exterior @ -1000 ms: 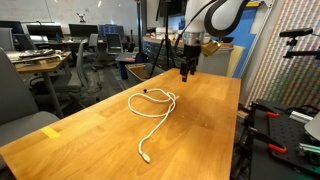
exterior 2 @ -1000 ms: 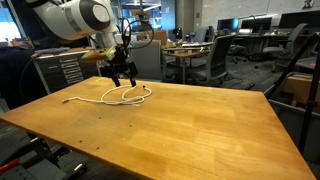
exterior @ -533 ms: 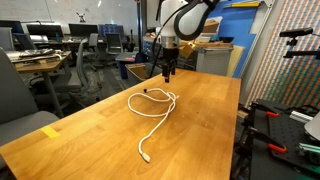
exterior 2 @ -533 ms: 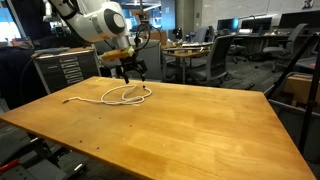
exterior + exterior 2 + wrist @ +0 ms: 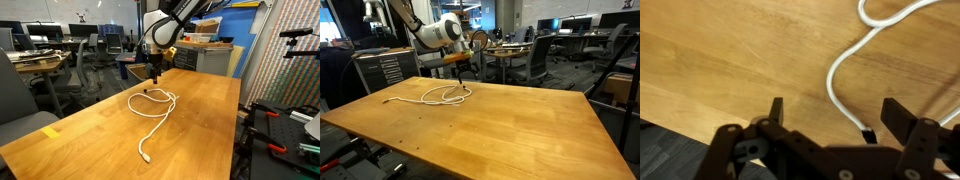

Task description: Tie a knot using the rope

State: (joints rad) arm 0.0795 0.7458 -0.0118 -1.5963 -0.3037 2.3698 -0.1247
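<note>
The rope (image 5: 156, 112) is a thin white cord lying on the wooden table (image 5: 200, 130), looped at the far end with a tail running toward the near edge. It also shows in an exterior view (image 5: 442, 95). In the wrist view the rope (image 5: 840, 75) curves down to a dark tip (image 5: 868, 133) that lies between the fingers. My gripper (image 5: 155, 72) hangs open just above the loop end of the rope, near the table's far edge; it also shows in an exterior view (image 5: 462, 75) and in the wrist view (image 5: 830, 112). It holds nothing.
A yellow tape mark (image 5: 50, 131) sits on a table corner. Office chairs and desks (image 5: 530, 55) stand beyond the table. Black equipment (image 5: 280, 130) stands beside one table edge. The table edge (image 5: 680, 130) shows close under the gripper.
The arm has swung across the far end of the table, carrying the open gripper from beside the loop to over the rope's dark tip. The rope has not moved.
</note>
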